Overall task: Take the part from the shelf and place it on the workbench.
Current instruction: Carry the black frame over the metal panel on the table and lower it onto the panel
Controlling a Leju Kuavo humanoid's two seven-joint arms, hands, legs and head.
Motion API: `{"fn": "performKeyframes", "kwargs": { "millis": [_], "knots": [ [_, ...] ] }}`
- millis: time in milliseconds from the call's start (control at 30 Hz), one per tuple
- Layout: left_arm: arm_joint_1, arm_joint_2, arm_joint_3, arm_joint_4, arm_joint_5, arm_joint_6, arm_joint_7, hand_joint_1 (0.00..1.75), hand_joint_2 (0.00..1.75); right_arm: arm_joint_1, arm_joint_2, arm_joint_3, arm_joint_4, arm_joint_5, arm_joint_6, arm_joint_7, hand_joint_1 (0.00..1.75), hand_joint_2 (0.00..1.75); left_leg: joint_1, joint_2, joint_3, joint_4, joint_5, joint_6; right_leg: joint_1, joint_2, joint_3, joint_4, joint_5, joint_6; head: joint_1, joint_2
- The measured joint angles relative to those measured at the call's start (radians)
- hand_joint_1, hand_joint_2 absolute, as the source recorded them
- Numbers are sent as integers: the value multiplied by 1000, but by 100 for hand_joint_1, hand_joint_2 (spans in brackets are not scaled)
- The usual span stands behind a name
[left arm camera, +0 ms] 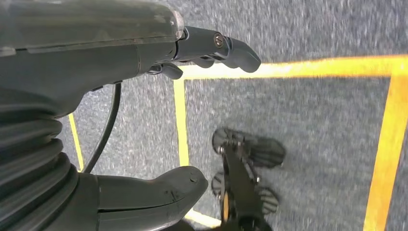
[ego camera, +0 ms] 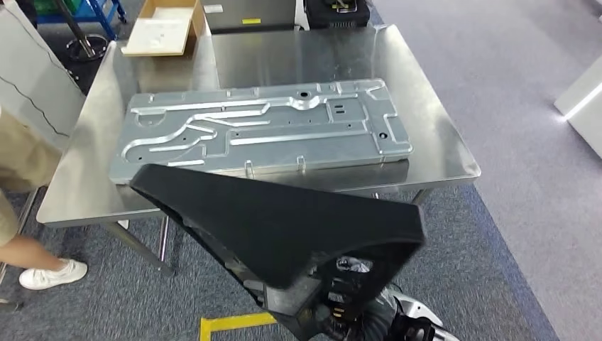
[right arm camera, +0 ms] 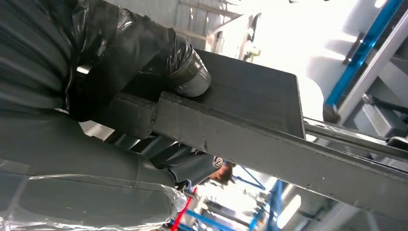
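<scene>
One black part (ego camera: 284, 227) is gripped by the right hand (right arm camera: 144, 72), the fingers being wrapped over its edge in the right wrist view. The part is seen as a broad, matte, roughly triangular piece with rounded corners, held in the air just before the near edge of the steel workbench (ego camera: 440, 142). The left hand (left arm camera: 144, 96) is held apart and empty above grey carpet. Part of the bench is covered by a stamped metal panel (ego camera: 263, 128); bare strips are left along its sides.
</scene>
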Motion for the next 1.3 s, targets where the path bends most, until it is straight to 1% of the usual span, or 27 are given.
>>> {"fn": "performKeyframes", "kwargs": {
  "millis": [67,100,133,167,233,300,333,400,467,500,567,600,633,667,700,733,800,867,933,967,1033,1100,1133,1167,1200,1267,1300],
  "knots": [
    [0,1,-1,0,3,0,-5,0,175,0,0,-11,-6,13,-26,-20,175,175,-1,1,0,1,-1,7,-3,0,-65,141,-66,6,0,0],
    [-1,2,-1,0,4,-1,-8,0,175,-1,0,-24,-10,18,-43,-29,175,175,-2,1,0,1,-1,8,-4,0,-95,201,-85,8,0,0],
    [-1,3,-2,0,4,-3,-12,0,175,-3,0,-42,-13,19,-61,-35,175,175,-2,0,1,2,-2,9,-4,0,-111,229,-84,9,0,0],
    [-1,4,-4,0,4,-6,-16,0,175,-10,0,-67,-16,16,-79,-37,175,175,-2,-1,3,2,-3,9,-4,0,-107,215,-61,8,0,0],
    [-2,5,-9,0,2,-12,-21,0,175,-38,-1,-128,-18,0,-96,-30,175,175,-2,-2,6,5,-6,6,-4,0,-50,87,15,2,0,0],
    [-6,7,-17,0,2,-16,-25,0,175,-70,-2,-204,-15,-17,-90,-17,175,175,-6,-3,5,10,-10,-1,0,0,2,-29,56,-5,0,0],
    [-7,9,-21,0,2,-17,-27,0,175,-83,-2,-241,-11,-21,-85,-12,175,175,-7,-4,2,12,-11,-6,3,1,10,-53,58,-7,0,0],
    [-9,11,-27,0,2,-19,-29,0,175,-102,-2,-298,0,-18,-80,-4,175,175,-9,-4,0,11,-12,-18,4,2,9,-59,56,-13,0,0],
    [-9,15,-31,0,2,-23,-31,0,175,-122,-4,-347,19,9,-96,13,175,175,-7,-3,-11,35,-32,-27,0,2,11,-66,60,-24,0,0],
    [-10,17,-33,0,2,-24,-31,0,175,-136,-8,-373,36,33,-112,24,175,175,-6,-3,-28,76,-57,-31,-2,1,13,-69,62,-29,0,0],
    [-13,19,-41,0,2,-28,-32,0,175,-179,-17,-425,89,97,-157,53,175,175,-5,-2,-90,208,-121,-35,0,-1,12,-70,63,-35,0,0],
    [-13,21,-45,0,2,-30,-32,0,175,-206,-25,-448,125,147,-188,73,175,175,-5,-2,-120,269,-141,-36,2,-1,12,-69,63,-36,0,0],
    [-13,22,-49,0,2,-32,-32,0,175,-237,-36,-466,165,217,-225,98,175,175,-5,-2,-137,301,-143,-36,4,-1,11,-67,63,-36,0,0],
    [-13,23,-54,0,2,-34,-31,0,175,-274,-49,-477,210,304,-268,128,175,175,-5,-2,-137,296,-125,-34,5,0,11,-65,63,-36,0,0],
    [-15,26,-58,0,2,-37,-31,0,175,-316,-62,-482,260,402,-312,161,175,175,-5,-2,-118,251,-91,-30,7,0,11,-63,62,-36,0,0],
    [-17,29,-63,0,2,-39,-31,0,175,-364,-74,-481,316,505,-355,197,175,175,-7,-1,-87,182,-52,-24,7,1,10,-60,62,-36,0,0],
    [-26,38,-75,0,0,-43,-31,0,175,-482,-94,-460,451,717,-430,279,175,175,-15,3,-38,65,-6,-9,11,3,4,-54,63,-32,0,0],
    [-34,44,-87,0,-4,-48,-29,0,175,-609,-107,-408,598,918,-471,369,175,175,-22,5,-29,28,1,1,10,4,-6,-51,68,-21,0,0],
    [-40,47,-99,0,-8,-53,-27,0,175,-721,-110,-343,741,1067,-479,441,175,175,-19,5,-30,20,11,9,8,4,-11,-50,71,-10,0,0],
    [-42,48,-104,0,-8,-55,-26,0,175,-773,-108,-309,815,1120,-479,466,175,175,-16,6,-29,14,17,14,7,4,-18,-37,61,-5,0,0],
    [-47,49,-113,0,-8,-58,-25,0,175,-860,-103,-251,941,1181,-478,499,175,175,-12,6,-29,7,25,21,4,3,-57,48,11,4,0,0],
    [-49,49,-121,0,-8,-59,-25,0,175,-914,-98,-208,1032,1200,-479,511,175,175,-11,2,-31,8,26,23,-2,2,-121,183,-45,13,0,0],
    [-48,48,-124,0,-8,-59,-25,0,175,-929,-96,-193,1067,1203,-480,513,175,175,-10,-1,-31,9,25,22,-5,2,-143,226,-53,17,0,0],
    [-47,48,-126,0,-8,-59,-25,0,175,-940,-94,-181,1095,1205,-481,513,175,175,-8,-4,-30,11,24,20,-9,2,-149,233,-41,20,0,0],
    [-47,48,-127,0,-8,-60,-25,0,175,-949,-92,-172,1118,1206,-481,514,175,175,-6,-6,-28,13,21,17,-12,2,-135,198,-11,22,0,0],
    [-47,48,-128,0,-8,-60,-25,0,175,-967,-88,-161,1155,1207,-484,514,175,175,-3,-10,-25,17,13,7,-17,1,-76,65,63,27,0,0],
    [-47,49,-130,0,-8,-60,-24,0,175,-978,-86,-155,1172,1212,-482,517,175,175,-4,-11,-25,19,10,1,-16,1,-50,5,83,25,0,0]
  ]
}}
